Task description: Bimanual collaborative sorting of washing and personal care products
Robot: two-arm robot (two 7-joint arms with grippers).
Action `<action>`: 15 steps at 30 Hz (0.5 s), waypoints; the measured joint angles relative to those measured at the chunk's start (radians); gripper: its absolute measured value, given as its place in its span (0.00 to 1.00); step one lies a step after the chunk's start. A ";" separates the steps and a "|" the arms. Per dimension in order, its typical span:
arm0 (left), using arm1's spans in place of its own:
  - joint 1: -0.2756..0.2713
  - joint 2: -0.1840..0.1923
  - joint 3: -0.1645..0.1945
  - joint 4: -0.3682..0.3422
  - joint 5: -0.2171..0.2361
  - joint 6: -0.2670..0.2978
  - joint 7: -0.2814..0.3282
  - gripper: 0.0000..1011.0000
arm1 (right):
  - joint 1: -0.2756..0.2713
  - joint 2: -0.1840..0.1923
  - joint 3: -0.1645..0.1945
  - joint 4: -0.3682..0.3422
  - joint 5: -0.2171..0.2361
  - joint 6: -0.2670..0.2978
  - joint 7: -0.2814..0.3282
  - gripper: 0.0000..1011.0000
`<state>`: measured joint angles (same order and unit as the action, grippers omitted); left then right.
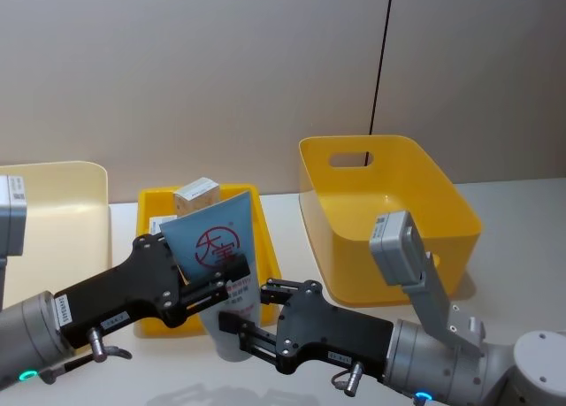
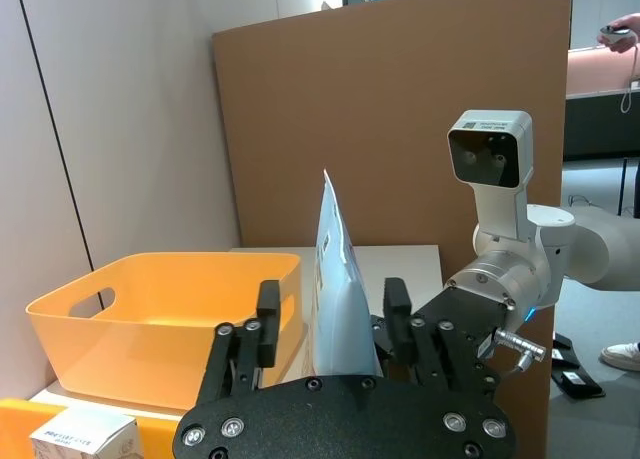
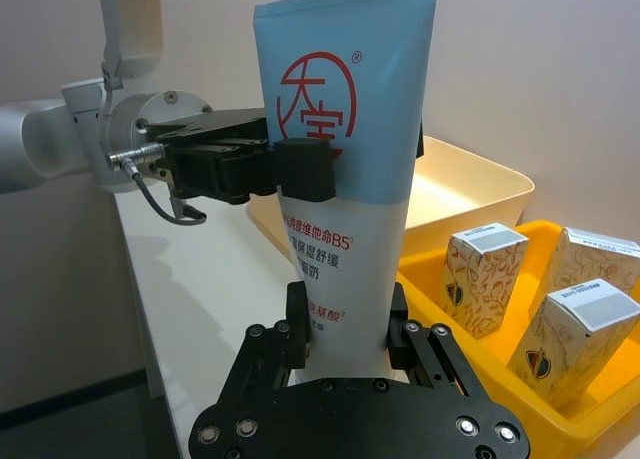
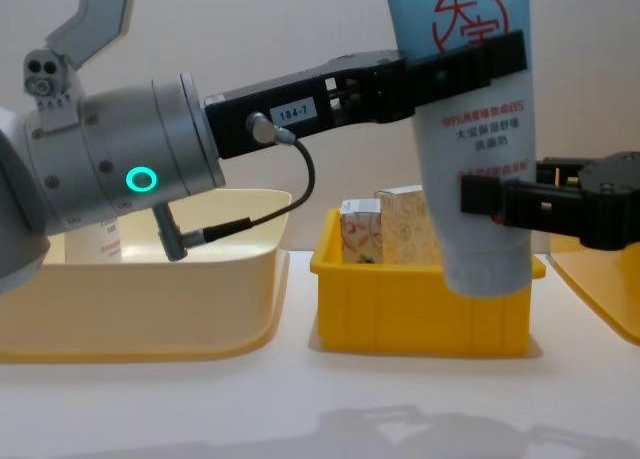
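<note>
Quick count from my end: one pale-blue tube (image 1: 217,256), upright with the cap end down, held off the table (image 1: 522,203) just in front of the small yellow tray (image 1: 265,238). Only the right gripper has it. The left gripper (image 1: 225,278) is open around the tube's upper half, and the right gripper (image 1: 248,313) is closed on the lower part near the cap. I count three tan cartons (image 3: 480,279) standing in the tray. Bins: one cream bin (image 1: 80,194) on the left, one big yellow bin (image 1: 398,211) on the right, tray between them.
</note>
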<state>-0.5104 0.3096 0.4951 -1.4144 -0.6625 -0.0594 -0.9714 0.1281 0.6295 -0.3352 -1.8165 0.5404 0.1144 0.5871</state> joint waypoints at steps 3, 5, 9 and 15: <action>0.000 0.000 0.000 0.000 0.000 0.000 0.000 0.70 | 0.000 0.001 0.000 0.000 0.000 0.000 -0.001 0.42; 0.000 0.000 0.000 0.000 0.000 0.000 0.000 0.76 | -0.001 0.002 0.001 -0.001 0.001 -0.001 -0.002 0.42; 0.000 0.000 0.000 0.000 0.000 0.000 0.000 0.86 | -0.009 0.006 0.009 -0.004 0.002 -0.003 -0.013 0.42; 0.000 0.000 0.000 0.000 0.000 0.000 0.000 0.99 | -0.037 0.019 0.035 -0.018 0.005 -0.010 -0.049 0.42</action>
<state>-0.5104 0.3096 0.4951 -1.4144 -0.6624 -0.0594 -0.9719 0.0913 0.6488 -0.3002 -1.8350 0.5457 0.1044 0.5380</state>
